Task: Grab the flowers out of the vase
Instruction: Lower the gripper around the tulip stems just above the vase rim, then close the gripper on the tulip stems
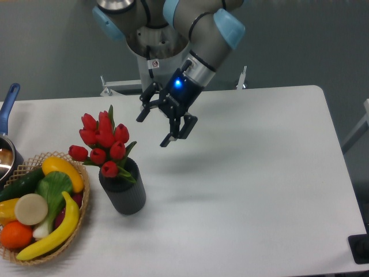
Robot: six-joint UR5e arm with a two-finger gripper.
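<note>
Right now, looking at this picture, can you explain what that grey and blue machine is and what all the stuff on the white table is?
It is a robot arm, filmed by one fixed camera looking down at the white table. Its black two-finger gripper hangs open in the air, holding nothing. To the left of the gripper in the picture, a bunch of red tulip flowers stands in a short dark ribbed vase. Beside that is a wicker basket of fruit and vegetables, including a yellow banana. A blue-handled pot shows at the left edge.

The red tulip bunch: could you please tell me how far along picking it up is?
Nothing is done yet: the red tulip bunch stands in the dark ribbed cylindrical vase. In hand: the open, empty hand hangs to its right, above the white table. Left: reaching, grasping the bunch and lifting it out.
</note>
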